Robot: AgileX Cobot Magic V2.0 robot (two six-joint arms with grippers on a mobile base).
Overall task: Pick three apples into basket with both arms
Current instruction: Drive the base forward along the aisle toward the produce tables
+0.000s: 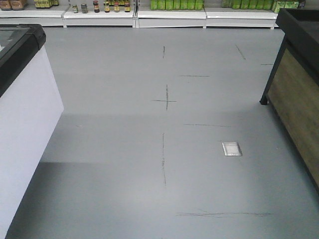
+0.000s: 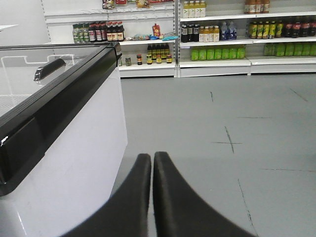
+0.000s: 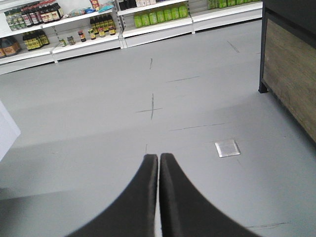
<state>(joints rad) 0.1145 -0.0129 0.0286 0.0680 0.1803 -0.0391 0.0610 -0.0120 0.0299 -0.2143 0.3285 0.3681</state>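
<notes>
Grey shop flooring [image 1: 124, 174] is filling most of each view, and thin dark scuff lines and a cross mark [image 1: 166, 101] are showing on it. A white freezer chest [image 1: 25, 114] with a black rim is standing at one side, and its glass lid and handle [image 2: 49, 69] are showing in the left wrist view. Beyond the freezer chest, white shelves [image 1: 169, 12] are running along the back wall, carrying jars, dark bottles and a row of green bottles [image 1: 177, 4]. Across the floor from the freezer chest, a black-framed stand [image 1: 299, 94] with a wood-grain side is standing. A small square metal plate [image 1: 232, 148] is lying in the floor between the two, nearer the stand.

The left pincer [image 2: 151, 158] is hanging above the floor just beside the freezer chest, its two black fingers pressing together with nothing between them. The right pincer [image 3: 158, 158] is also closed and empty, hanging well apart from the freezer chest, near the metal plate. No view is showing the apples or the basket.
</notes>
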